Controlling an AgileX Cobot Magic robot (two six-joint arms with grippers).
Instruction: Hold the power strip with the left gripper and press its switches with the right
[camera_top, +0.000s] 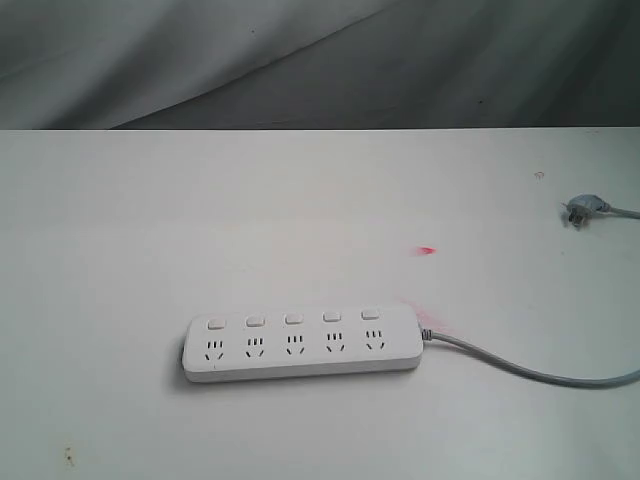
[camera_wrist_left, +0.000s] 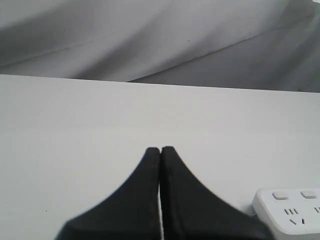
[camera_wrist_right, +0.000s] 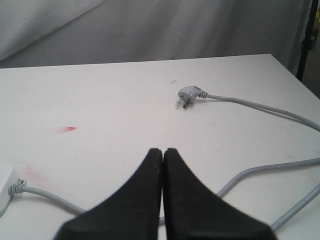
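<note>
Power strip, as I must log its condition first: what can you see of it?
The long white plastic power strip lies flat on the white table, sockets up, five sockets with five small white switches in a row. A grey cord leaves its right end in the exterior view. Nothing else touches it.

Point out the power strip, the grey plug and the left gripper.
power strip (camera_top: 303, 345): exterior view, on its middle socket.
grey plug (camera_wrist_right: 189, 93): right wrist view, on the plug's body.
left gripper (camera_wrist_left: 160, 150): left wrist view, at the seam between its shut fingertips.
</note>
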